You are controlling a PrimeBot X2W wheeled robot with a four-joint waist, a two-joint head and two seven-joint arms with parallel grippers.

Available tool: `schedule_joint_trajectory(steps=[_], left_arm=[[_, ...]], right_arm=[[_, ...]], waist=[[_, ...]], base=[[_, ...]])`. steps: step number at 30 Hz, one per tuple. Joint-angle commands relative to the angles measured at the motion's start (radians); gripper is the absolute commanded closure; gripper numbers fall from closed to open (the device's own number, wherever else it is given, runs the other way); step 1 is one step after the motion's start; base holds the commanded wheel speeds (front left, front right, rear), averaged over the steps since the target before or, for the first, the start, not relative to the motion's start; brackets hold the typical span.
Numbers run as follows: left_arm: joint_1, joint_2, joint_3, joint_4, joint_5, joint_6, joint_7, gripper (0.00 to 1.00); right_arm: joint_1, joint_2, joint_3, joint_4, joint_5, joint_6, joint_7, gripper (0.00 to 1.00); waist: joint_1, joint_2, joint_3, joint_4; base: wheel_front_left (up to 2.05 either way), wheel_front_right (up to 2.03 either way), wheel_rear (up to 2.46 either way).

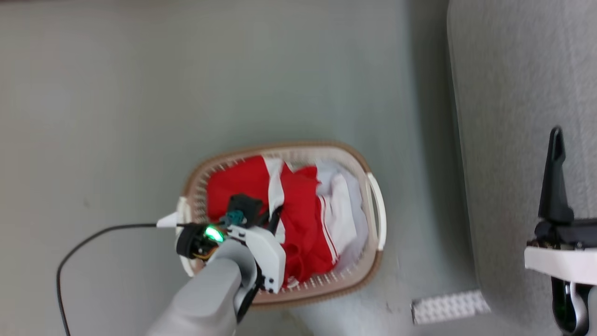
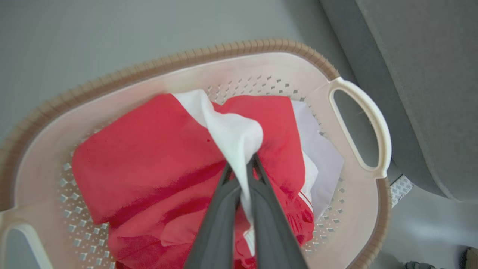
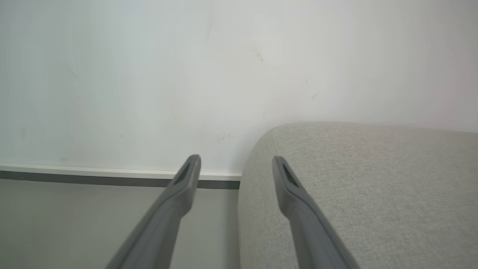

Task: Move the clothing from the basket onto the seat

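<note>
L tool [image 2: 242, 166] down in basket [image 2: 224, 52], pinching clothing [image 2: 149, 149], R tool [image 3: 236, 163] spread

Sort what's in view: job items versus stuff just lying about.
Job: clothing, basket, seat, left gripper with jaws shut on the clothing.
Lying about: white textured strip by the seat.

Red clothing [image 1: 303, 210] with broad white stripes lies crumpled in the oval cream basket [image 1: 378, 212], with white pieces bunched at its right side. The brown-rimmed basket stands near the light grey seat [image 1: 513, 93], to its left.
</note>
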Motion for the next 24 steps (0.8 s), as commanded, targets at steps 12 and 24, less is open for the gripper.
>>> schedule_joint_trajectory(steps=[12,24], left_arm=[[0.182,0.030,0.017,-0.196,-0.040,0.013,-0.043,1.00],[0.316,0.196,-0.011,-0.639,-0.024,0.082,0.112,1.00]], right_arm=[[0.214,-0.002,-0.037,0.058,-0.045,-0.002,0.000,0.00],[0.330,-0.075,0.151,0.056,0.045,-0.002,0.001,0.00]], waist=[[-0.0001,0.0000,-0.473,0.170],[-0.0001,0.0000,-0.676,0.203]], base=[[0.00,0.00,0.00],[0.00,0.00,0.00]])
